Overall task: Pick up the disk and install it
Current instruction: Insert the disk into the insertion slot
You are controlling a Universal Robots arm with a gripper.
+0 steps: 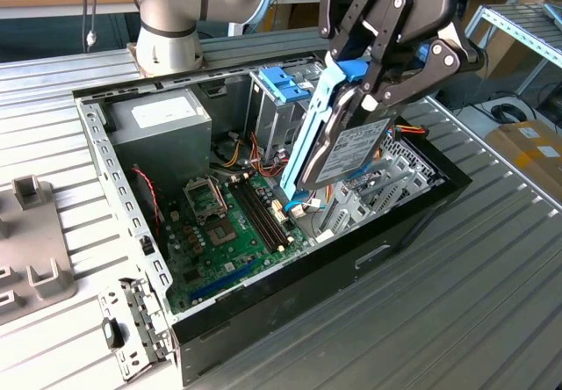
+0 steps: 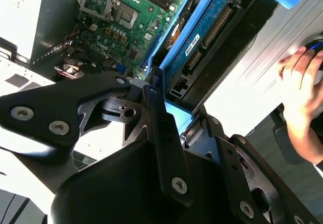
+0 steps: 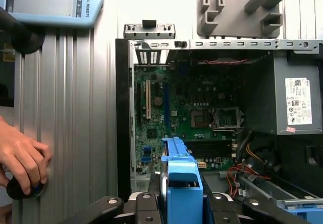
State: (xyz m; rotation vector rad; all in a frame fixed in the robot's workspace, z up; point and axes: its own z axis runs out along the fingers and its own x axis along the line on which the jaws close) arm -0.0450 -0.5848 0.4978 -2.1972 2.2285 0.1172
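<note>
Black claw [image 1: 369,100] clamps tilted grey-metal, blue-framed disk [image 1: 347,157] over open black computer case [image 1: 290,320]; skew could jam rails.

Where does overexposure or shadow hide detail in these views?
Second wrist view: the table beside the disk blows out white. First wrist view: the case interior lies partly in shadow. Exterior view: evenly lit, mild shadow inside the case.
</note>
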